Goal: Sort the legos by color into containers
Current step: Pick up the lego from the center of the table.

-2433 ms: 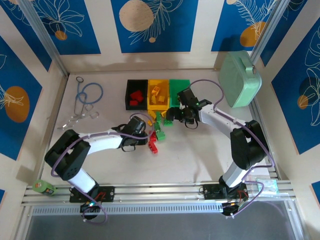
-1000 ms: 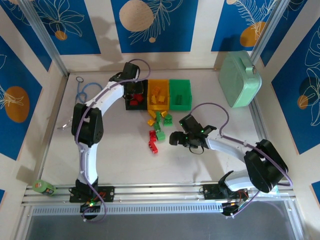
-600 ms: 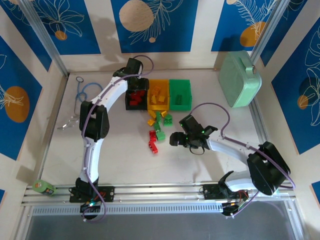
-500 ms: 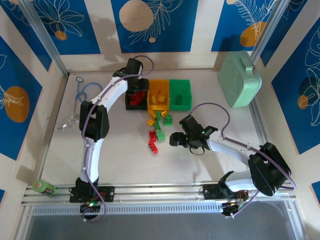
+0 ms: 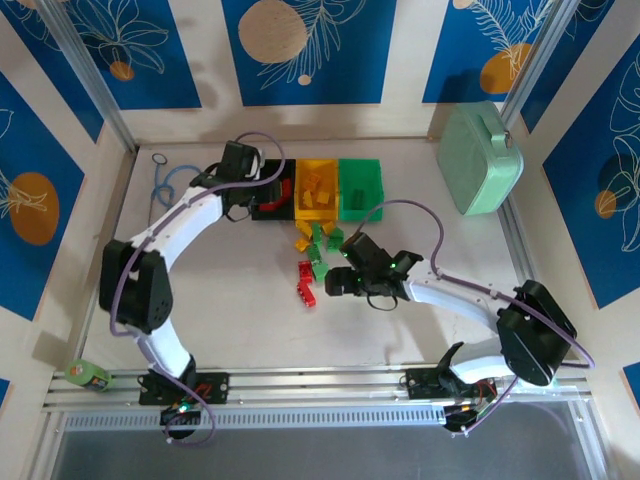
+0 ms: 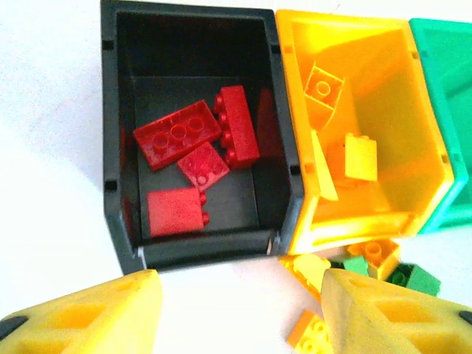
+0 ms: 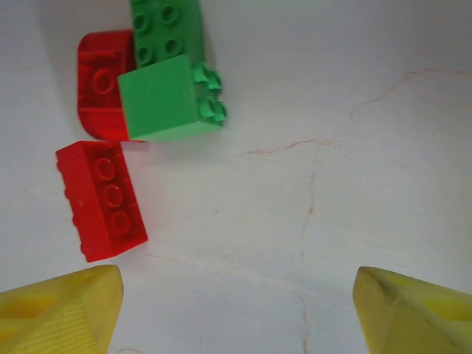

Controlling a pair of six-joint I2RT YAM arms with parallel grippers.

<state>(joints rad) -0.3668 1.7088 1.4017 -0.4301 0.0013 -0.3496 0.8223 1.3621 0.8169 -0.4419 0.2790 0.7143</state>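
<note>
Rigid moulded plastic is the likely material of the legos. Judge them light, stiff, smooth-walled and not fragile.

Top external view. The left tool hovers at the near edge of the black bin. The yellow bin and green bin stand in a row further to its right. The right tool sits low over the tabletop, with the loose legos just ahead of its tips.

Left wrist view. The fingers of the left tool stand spread, with nothing between them. Directly ahead, the black bin holds red bricks. Ahead and to the right, the yellow bin holds yellow pieces. A few loose yellow and green pieces lie on the tabletop just beyond the right-hand finger.

Right wrist view. The right tool is spread wide and empty. Ahead and to the left lies a red brick, apart from the finger on that side. Beyond it, a green brick lies on its side, touching a second red piece and a darker green brick.

Handling. Take the nearest red brick across its two flat long walls, centred along its length and clear of the studs. An off-centre pinch on such smooth walls may twist or squirt the brick out. Light closing force should suffice.
</note>
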